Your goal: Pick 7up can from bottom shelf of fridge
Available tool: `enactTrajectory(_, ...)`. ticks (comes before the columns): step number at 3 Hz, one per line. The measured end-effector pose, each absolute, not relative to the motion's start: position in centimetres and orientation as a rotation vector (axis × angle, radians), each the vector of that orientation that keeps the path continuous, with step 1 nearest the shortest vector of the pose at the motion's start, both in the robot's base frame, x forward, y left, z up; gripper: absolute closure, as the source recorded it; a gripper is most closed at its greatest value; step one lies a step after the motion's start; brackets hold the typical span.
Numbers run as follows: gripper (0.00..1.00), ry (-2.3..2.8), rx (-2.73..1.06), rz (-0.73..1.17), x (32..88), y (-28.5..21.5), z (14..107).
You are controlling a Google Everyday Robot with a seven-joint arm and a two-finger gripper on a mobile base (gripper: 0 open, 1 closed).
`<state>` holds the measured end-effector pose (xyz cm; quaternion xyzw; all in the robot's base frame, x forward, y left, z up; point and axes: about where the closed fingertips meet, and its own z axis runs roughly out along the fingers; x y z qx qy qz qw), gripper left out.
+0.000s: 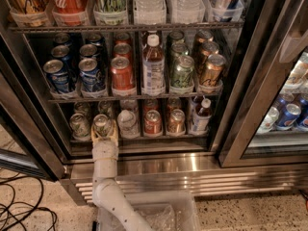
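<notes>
Stainless-steel fridge frames dark racks of cans. You have the gripper at the bottom shelf front rail, fingers closed and clamped. Between them stands the 7up can, upright; another can sits just left of them.

Note for you: the gripper sits at the left front of the dark bottom shelf, pale tan on a white arm. The 7up can there has a silver top and a body that is probably green (dim view). Further right are a red can and an orange-bronze can. The rack above holds blue cans. The fridge base is bright ribbed steel.
</notes>
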<state>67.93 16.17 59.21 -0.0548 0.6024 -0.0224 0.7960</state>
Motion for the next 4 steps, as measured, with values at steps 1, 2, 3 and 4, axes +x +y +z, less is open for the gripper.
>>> enactTrajectory(1, 1.00, 1.278, -0.129, -0.039, 67.4, 16.1, 59.5)
enactTrajectory(2, 1.00, 1.245, -0.197, 0.013, 66.0, 16.1, 61.0)
enactTrajectory(3, 1.00, 1.128, -0.396, -0.002, 62.7, 15.8, 65.1)
enactTrajectory(4, 1.00, 1.049, -0.600, -0.039, 59.8, 15.6, 66.7)
